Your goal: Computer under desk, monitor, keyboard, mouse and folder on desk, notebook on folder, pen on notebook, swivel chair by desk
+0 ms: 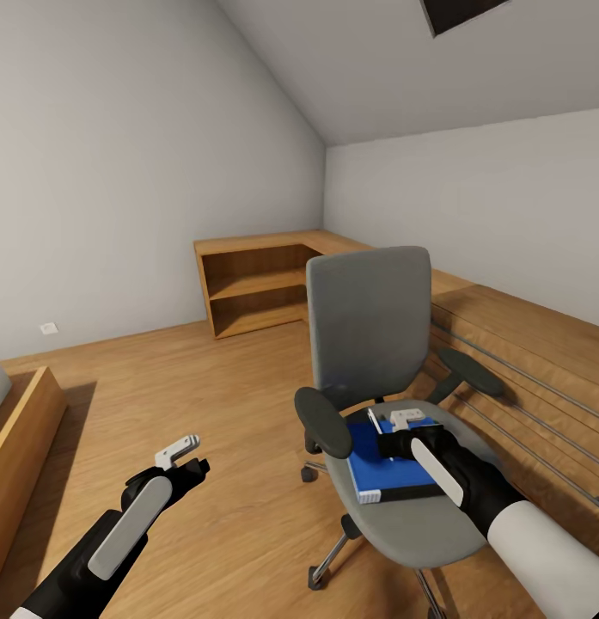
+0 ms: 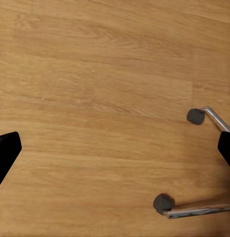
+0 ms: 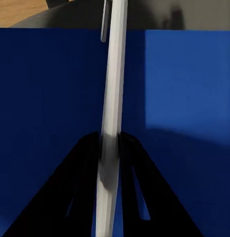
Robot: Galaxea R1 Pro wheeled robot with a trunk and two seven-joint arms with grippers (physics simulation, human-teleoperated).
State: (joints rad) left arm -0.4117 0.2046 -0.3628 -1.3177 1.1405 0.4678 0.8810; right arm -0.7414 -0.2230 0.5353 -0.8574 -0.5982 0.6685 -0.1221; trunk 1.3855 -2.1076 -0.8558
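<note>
Over swivel chair (image 1: pixel 372 344) seat, right gripper (image 3: pixel 111 143) pinched pen (image 3: pixel 113 89) lying lengthwise along fingers atop blue folder (image 1: pixel 394 468); left gripper (image 1: pixel 180 460) farther off, spread apart over floor (image 2: pixel 95 98).

Plenty of open wood floor (image 1: pixel 204 387) left of the swivel chair (image 1: pixel 372 344). Getting at the seat is tighter: the two armrests (image 1: pixel 325 421) box in the sides and the backrest (image 1: pixel 369 322) blocks the far end.
</note>
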